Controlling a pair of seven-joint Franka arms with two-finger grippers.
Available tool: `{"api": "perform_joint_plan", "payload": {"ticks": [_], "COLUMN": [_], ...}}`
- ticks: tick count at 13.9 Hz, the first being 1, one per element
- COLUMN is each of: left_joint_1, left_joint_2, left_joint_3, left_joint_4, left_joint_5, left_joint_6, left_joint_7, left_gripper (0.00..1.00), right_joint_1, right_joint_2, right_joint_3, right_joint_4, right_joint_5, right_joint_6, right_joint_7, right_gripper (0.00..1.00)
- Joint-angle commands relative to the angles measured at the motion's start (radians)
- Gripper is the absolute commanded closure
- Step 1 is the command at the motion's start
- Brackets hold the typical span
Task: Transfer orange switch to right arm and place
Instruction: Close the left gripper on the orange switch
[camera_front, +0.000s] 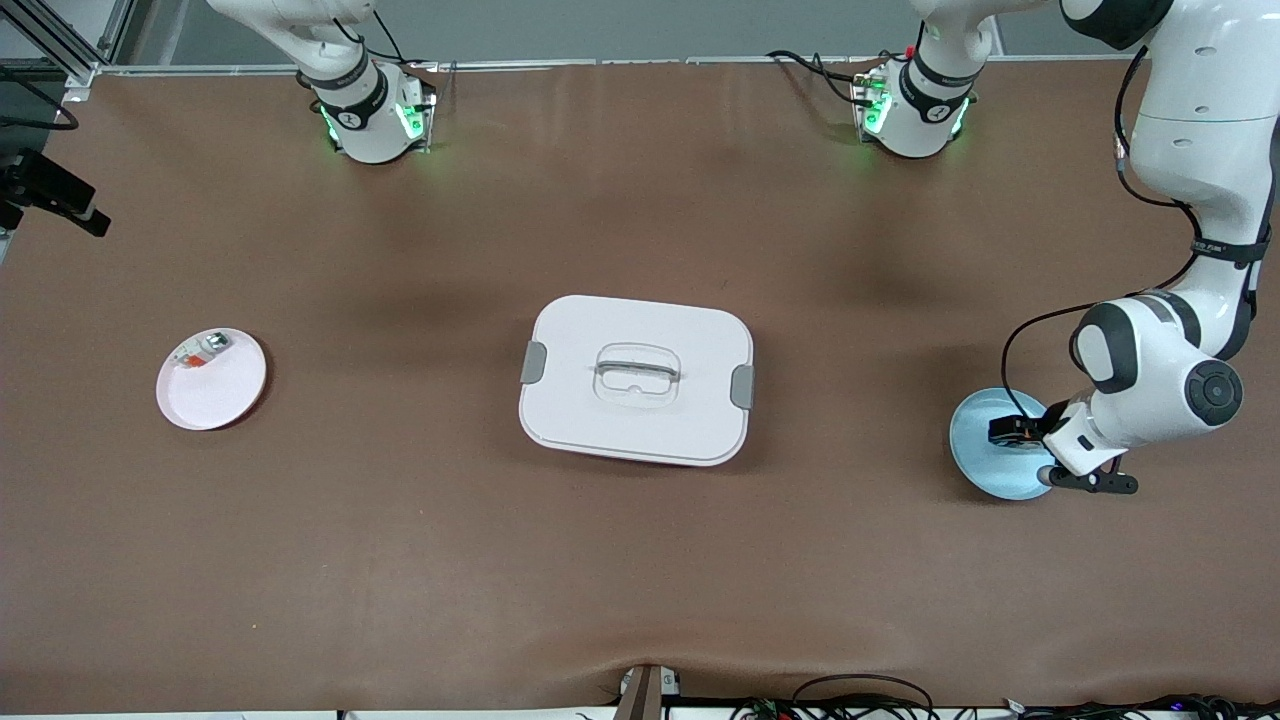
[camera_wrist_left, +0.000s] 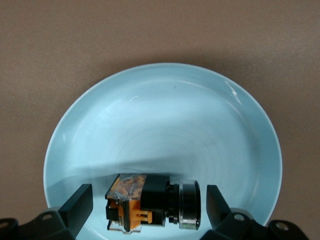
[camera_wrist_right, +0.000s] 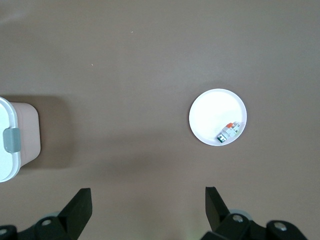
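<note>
While the left gripper (camera_wrist_left: 145, 210) hangs low over the blue plate (camera_wrist_left: 165, 115) at the left arm's end of the table, its fingers (camera_wrist_left: 77, 205) stand wide apart with the orange switch (camera_wrist_left: 150, 202) lying on its side between them — on the plate, not gripped. At the right arm's end, a white plate (camera_front: 215, 385) holds a small silver-white part (camera_wrist_right: 229, 133) with a red-orange bit near its rim. Between the plates sits a white lidded box (camera_front: 637, 378). High over the table, the right gripper (camera_wrist_right: 147, 207) waits — also spread wide, holding nothing.
</note>
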Motion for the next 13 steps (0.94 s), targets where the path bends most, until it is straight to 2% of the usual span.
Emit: {"api": "perform_joint_plan", "payload": {"ticks": [1,9,13], "left_joint_1": [0.004,-0.001,-0.001], "left_joint_2": [0.008,0.014,0.014], "left_joint_3": [-0.004,-0.006,-0.006], "left_joint_4": [0.003,-0.001,-0.001], "left_joint_5": [-0.016,-0.016,-0.016], "left_joint_6": [0.014,0.023,0.025], "left_joint_7": [-0.004,-0.019,-0.019], "left_gripper": [0.00,0.00,0.00], "right_joint_1": [-0.015,-0.018,-0.019], "right_joint_2": [-0.011,-0.011,-0.001], "right_joint_3": [0.009,0.009,0.008], "right_joint_4": [0.002,0.005,0.045], "right_joint_5": [-0.003,-0.005,-0.008], "right_joint_6": [0.000,0.006,0.008], "right_joint_7": [0.010,0.013,0.013], "right_gripper": [0.00,0.00,0.00]}}
